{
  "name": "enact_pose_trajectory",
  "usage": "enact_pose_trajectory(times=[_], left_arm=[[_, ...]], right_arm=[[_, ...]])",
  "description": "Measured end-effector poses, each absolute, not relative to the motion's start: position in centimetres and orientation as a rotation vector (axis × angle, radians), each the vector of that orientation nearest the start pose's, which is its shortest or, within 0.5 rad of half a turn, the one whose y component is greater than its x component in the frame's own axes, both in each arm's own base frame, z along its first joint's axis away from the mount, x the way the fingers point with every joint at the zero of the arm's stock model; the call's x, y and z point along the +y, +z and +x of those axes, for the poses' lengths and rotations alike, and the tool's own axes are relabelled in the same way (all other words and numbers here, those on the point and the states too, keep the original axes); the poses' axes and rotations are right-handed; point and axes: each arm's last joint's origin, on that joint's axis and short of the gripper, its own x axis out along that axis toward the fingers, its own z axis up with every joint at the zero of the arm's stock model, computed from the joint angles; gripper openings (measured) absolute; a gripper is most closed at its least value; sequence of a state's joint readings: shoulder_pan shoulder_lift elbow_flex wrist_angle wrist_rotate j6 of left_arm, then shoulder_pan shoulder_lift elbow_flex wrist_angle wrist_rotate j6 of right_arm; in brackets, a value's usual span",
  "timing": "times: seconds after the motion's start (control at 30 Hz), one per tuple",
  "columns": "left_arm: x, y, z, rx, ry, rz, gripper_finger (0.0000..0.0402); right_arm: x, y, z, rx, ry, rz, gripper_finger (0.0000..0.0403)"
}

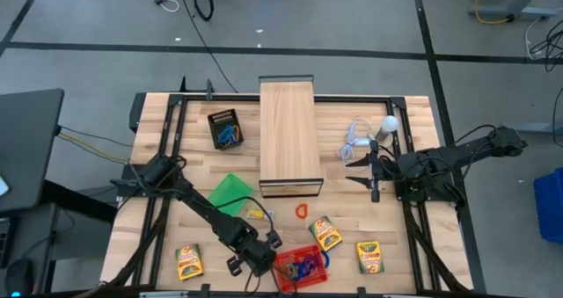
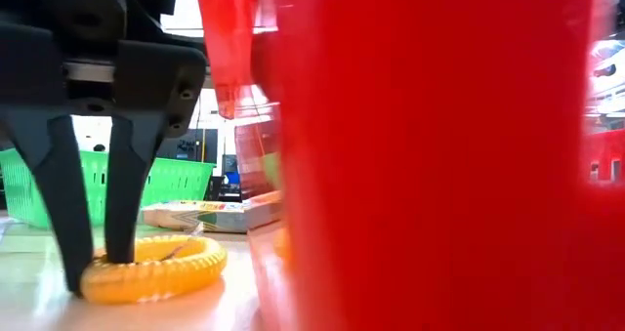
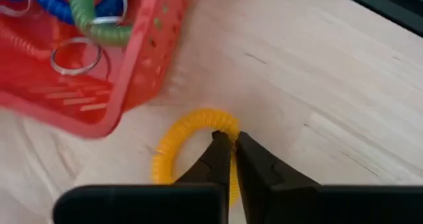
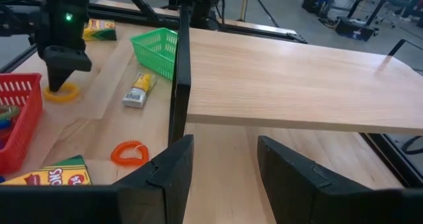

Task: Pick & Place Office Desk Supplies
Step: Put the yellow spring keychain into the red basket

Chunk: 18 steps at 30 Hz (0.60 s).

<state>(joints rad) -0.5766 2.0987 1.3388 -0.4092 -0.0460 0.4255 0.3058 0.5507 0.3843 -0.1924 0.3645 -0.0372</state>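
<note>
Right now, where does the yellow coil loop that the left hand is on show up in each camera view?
High view: hidden under the left hand, beside the red basket.
Low view: yellow loop lower left, hand shut on its rim.
Left wrist view: bottom centre, rim pinched.
Right wrist view: far left, under the left hand.
Shared landmark: the red basket.

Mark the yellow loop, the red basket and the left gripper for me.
yellow loop (image 3: 173, 141), left wrist view, on its curved side.
red basket (image 3: 142, 65), left wrist view, on its perforated wall.
left gripper (image 3: 229, 145), left wrist view, between its fingertips, shut on the loop.
</note>
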Motion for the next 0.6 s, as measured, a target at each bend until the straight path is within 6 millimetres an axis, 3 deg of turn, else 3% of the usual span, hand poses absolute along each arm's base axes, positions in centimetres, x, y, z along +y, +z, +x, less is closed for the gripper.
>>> enact_pose_trajectory(times=[0.33, 0.6], left_arm=[[-22.3, 13.4, 32.2, 1.121, -0.535, 0.784, 0.0008], [-22.3, 16.1, 32.9, 0.967, -0.484, 0.689, 0.0008]], right_arm=[[3.1, 22.7, 13.2, 0.339, -0.052, -0.155, 0.0176], [3.1, 22.8, 13.2, 0.331, -0.051, -0.155, 0.0176]])
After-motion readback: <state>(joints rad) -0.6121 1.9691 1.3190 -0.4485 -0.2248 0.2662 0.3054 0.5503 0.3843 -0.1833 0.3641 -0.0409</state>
